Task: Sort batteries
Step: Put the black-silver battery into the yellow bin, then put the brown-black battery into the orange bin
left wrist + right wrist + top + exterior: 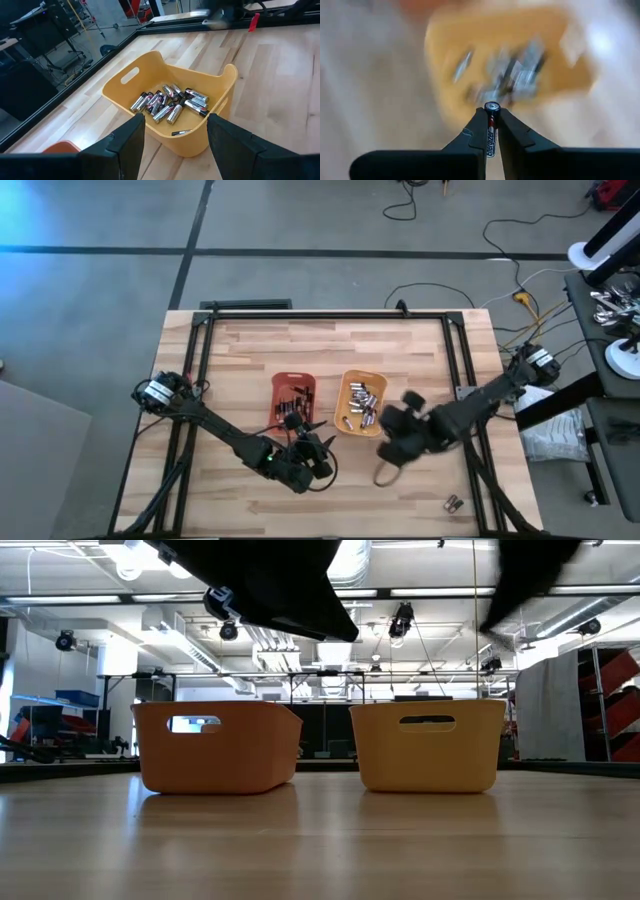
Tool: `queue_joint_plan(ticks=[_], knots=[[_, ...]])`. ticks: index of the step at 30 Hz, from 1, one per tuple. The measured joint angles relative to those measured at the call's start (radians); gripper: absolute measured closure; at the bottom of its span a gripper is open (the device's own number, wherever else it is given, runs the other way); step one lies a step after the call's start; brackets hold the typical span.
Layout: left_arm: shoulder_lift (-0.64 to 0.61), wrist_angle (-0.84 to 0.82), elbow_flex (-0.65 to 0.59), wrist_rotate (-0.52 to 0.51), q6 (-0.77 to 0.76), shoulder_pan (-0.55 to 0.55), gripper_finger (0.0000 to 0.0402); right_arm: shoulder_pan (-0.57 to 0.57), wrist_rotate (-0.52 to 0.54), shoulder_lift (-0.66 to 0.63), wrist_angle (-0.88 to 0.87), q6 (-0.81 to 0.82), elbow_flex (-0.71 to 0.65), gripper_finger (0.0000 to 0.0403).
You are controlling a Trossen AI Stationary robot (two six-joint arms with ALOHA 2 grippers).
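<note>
Beside the yellow tray (pixel 346 402), right gripper (pixel 491 116) clamped on a battery (pixel 491 131).

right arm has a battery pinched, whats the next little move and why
Probably carry it on over the yellow tray and open there. The right gripper is shut on a battery, and its wrist view looks at that tray, which already holds silvery cells; the orange tray holds dark ones. The left gripper is open near the trays.
</note>
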Motion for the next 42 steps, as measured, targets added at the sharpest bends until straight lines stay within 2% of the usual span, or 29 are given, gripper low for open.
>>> queue_joint_plan(ticks=[1,3,7,11,20,27,31,35,39,42], knots=[[0.000,0.000,0.000,0.000,0.003,0.000,0.0209,-0.037,0.043,0.009,0.029,-0.051,0.013,0.0384],[0.000,0.000,0.000,0.000,0.009,0.000,0.0209,-0.129,0.060,0.037,0.089,-0.160,0.019,0.0384],[0.000,0.000,0.001,0.001,0.022,-0.003,0.0209,-0.287,-0.053,0.109,0.226,-0.303,0.016,0.0384],[-0.001,-0.001,0.002,0.010,0.055,-0.012,0.0209,-0.380,-0.128,0.200,0.242,-0.391,0.014,0.0384],[-0.002,-0.005,0.002,0.016,0.070,-0.017,0.0210,-0.419,-0.162,0.356,0.242,-0.386,0.006,0.0367],[-0.002,-0.009,0.002,0.015,0.075,-0.017,0.0210,-0.419,-0.162,0.343,0.226,-0.321,0.007,0.0286],[-0.003,-0.009,0.002,0.010,0.076,-0.017,0.0210,-0.380,-0.171,0.254,0.159,-0.305,0.036,0.0238],[-0.003,-0.008,0.002,0.008,0.093,-0.017,0.0210,-0.264,-0.230,0.140,0.048,-0.177,0.045,0.0209],[-0.003,-0.011,0.002,0.007,0.096,-0.015,0.0210,-0.044,-0.267,0.037,-0.138,0.092,0.053,0.0201],[-0.003,-0.013,0.002,0.004,0.096,-0.015,0.0209,0.157,-0.311,-0.006,-0.186,0.349,0.025,0.0200]])
